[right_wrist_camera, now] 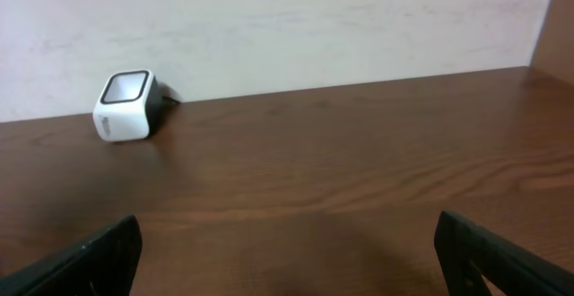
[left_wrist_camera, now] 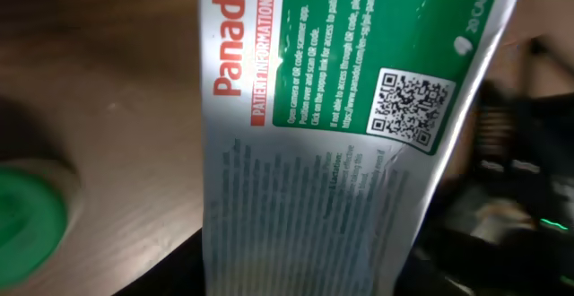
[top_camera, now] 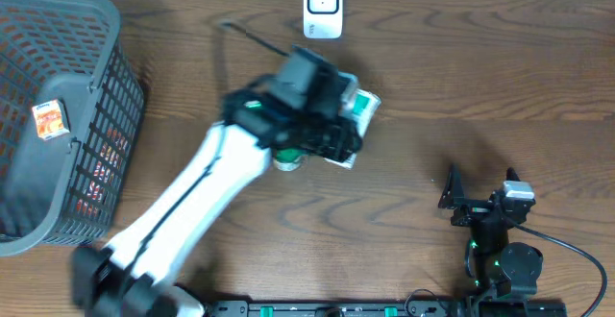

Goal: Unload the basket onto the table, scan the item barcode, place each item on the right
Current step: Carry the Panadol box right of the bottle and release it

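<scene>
- The wooden worktop (top_camera: 432, 86) carries everything.
- A dark grey basket (top_camera: 106, 154) fills the far left corner.
- The left arm (top_camera: 202, 187) reaches from the near left corner to the middle of the worktop.
- The left gripper (top_camera: 336, 130) is clamped on the Panadol box (top_camera: 363, 106), which sticks out to its right, between the middle and the far edge. The left wrist view shows the box's (left_wrist_camera: 314, 152) green and white face with a QR code (left_wrist_camera: 411, 108).
- The right gripper (top_camera: 479, 184) sits near the near right corner, fingers (right_wrist_camera: 85, 256) wide apart and holding nothing.
- A white scanner (top_camera: 323, 7) stands at the middle of the far edge, well apart from the box.
- A green-capped container (top_camera: 286, 159) stands just below the left gripper.
- A small orange carton (top_camera: 49, 118) lies in the basket.
</scene>
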Available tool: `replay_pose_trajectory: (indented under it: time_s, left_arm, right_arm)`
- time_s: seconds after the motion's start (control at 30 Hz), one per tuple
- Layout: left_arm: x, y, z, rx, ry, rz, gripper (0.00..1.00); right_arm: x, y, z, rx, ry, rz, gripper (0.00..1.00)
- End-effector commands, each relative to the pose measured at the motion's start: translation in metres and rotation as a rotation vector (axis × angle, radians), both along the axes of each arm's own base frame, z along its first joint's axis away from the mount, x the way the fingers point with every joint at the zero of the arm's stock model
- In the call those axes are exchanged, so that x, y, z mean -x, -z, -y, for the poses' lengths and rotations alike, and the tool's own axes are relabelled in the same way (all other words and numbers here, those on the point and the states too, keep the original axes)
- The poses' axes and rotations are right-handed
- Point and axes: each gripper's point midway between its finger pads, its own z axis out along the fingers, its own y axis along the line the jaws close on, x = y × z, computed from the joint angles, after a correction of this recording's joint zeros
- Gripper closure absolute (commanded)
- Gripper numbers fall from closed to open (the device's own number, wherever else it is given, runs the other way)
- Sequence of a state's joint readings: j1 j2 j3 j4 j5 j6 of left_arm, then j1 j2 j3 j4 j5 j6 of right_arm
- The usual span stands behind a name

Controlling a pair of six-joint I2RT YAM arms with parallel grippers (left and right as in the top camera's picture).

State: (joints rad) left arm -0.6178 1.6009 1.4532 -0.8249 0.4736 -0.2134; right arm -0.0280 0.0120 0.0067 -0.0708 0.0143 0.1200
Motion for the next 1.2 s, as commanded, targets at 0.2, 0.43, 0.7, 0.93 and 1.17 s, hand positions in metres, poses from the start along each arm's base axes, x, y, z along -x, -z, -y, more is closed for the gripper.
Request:
replay_pose_trajectory:
  time_s: [0.2,0.43,0.7,0.93,1.17]
  left_arm:
    - [0.007,0.120,0.046,-0.240,0.257,0.006,0.47]
    - [-0.007,0.174,0.024,-0.468,0.366,0.090,0.48]
    - [-0.043,0.174,0.012,-0.612,0.386,0.272,0.25]
    - [-0.046,0.128,0.000,-0.656,0.359,0.312,0.19]
    - [-0.025,-0.025,0.000,-0.394,0.277,0.534,0.12]
  right_arm:
    - [0.000,0.000,-0.003,0.013,-0.015,0.001,0.01]
    - [0.000,0.000,-0.003,0.013,-0.015,0.001,0.01]
    - [0.000,0.000,-0.003,0.013,-0.015,0.001,0.01]
    - [0.000,0.000,-0.003,0.013,-0.015,0.001,0.01]
    - [0.000,0.000,-0.003,0.013,-0.015,0.001,0.01]
